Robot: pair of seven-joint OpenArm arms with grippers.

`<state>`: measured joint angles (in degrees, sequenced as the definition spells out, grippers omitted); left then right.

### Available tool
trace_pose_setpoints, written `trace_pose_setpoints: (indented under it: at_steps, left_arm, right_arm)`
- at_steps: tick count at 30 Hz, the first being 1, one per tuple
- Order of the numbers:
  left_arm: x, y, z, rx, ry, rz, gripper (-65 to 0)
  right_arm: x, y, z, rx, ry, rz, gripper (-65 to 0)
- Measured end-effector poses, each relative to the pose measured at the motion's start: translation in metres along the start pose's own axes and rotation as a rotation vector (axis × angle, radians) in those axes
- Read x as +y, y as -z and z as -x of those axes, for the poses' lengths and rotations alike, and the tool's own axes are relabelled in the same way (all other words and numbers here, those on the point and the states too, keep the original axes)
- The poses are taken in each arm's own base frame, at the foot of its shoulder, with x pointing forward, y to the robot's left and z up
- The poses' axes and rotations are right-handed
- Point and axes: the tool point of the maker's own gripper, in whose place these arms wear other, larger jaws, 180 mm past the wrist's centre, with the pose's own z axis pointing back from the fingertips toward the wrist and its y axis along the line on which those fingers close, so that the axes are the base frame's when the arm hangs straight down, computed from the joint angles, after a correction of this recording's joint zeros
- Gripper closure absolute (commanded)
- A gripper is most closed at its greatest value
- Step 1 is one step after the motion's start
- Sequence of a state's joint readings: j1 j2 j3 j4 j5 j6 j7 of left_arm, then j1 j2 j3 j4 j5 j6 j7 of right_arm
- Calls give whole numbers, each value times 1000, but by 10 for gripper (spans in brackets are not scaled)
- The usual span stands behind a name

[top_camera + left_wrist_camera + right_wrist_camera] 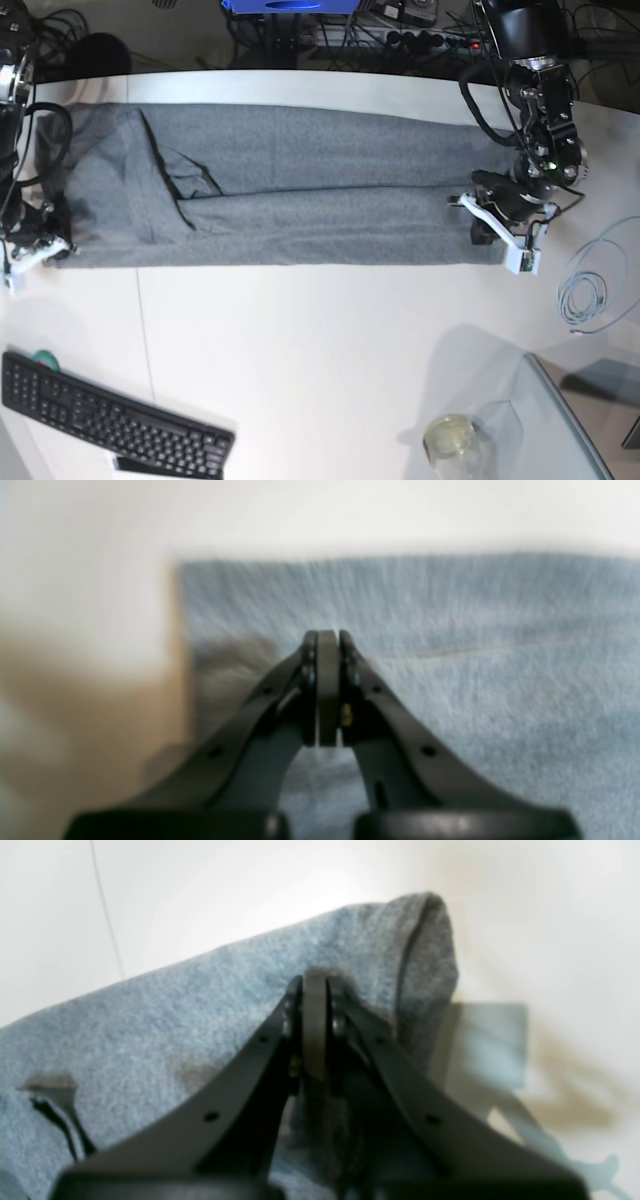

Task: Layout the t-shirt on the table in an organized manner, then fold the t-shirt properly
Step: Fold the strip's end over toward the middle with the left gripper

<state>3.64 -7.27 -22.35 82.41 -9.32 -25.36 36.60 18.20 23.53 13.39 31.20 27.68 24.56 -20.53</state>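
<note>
Folding is well under way: the t-shirt [300,185] lies as a long band across the far half of the desk [330,330], its sides already turned in. At the band's left end, the right tool [35,252] is closed on the near corner; at the right end, the left tool [500,228] is closed with nothing visibly between its pads. Next, I judge, comes a crosswise fold, calling for matched grips on one end's corners.

left wrist view motion-blurred, keyboard [110,420] cut off at frame edge, right pincer [28,250] partly out of frame
</note>
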Motion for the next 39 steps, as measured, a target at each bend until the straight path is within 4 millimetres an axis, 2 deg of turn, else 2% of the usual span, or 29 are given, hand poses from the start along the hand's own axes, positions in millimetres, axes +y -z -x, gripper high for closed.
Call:
trace_pose_setpoints:
  at_steps: [3, 6, 9, 11, 12, 14, 16, 18, 19, 21, 23, 25, 29, 32, 35, 37, 39]
  left_arm:
    - [20, -23, -9, -42, -22, -64, 0]
    - [45, -46, 9, -37, -64, -138, 0]
    - [44, -52, 29, 6, -8, -56, 0]
    - [51, -53, 35, -2, -37, -41, 0]
    - [59, -55, 39, 0, -58, -61, -36]
    - [77, -59, 47, 24, -81, -105, -272]
    - [87, -60, 49, 24, -110, -128, -477]
    - [84, -53, 49, 14, -140, -109, -611]
    - [77, -46, 48, 4, -161, -84, -650]
    - [68, -35, 44, -65, -239, -35, -650]
    - [67, -27, 46, -95, -295, -7, -650]
    - [62, -19, 58, -53, -306, 20, -650]
    - [40, -2, 57, -81, -324, 86, -602]
    - [39, 3, 56, -115, -365, 94, -559]
    - [44, 6, 57, -120, -386, 93, -479]
    - [43, 7, 56, -119, -386, 94, -385]
    - [42, 7, 60, -110, -392, 95, -265]
  right_arm:
    - [1, -3, -3, -7, -30, 3, -15]
    - [9, -16, -16, -74, -108, -7, -20]
    - [29, -36, -25, -154, -203, -42, -23]
    - [53, -49, -19, -205, -247, -83, -23]
    - [63, -56, -15, -222, -255, -100, -24]
    - [78, -68, 5, -212, -251, -126, -26]
    - [84, -80, 17, -197, -244, -112, -69]
    - [96, -94, 19, -206, -267, -122, -152]
    - [102, -100, 18, -225, -272, -136, -200]
    - [111, -108, 26, -221, -285, -145, -260]
    - [116, -111, 43, -195, -279, -156, -270]
    - [112, -112, 55, -164, -281, -150, -270]
    - [111, -114, 47, -191, -283, -145, -270]
    - [110, -115, 51, -181, -285, -143, -270]
    - [111, -116, 51, -180, -287, -143, -270]
    - [111, -117, 49, -188, -288, -144, -270]
    - [111, -117, 50, -184, -288, -143, -270]
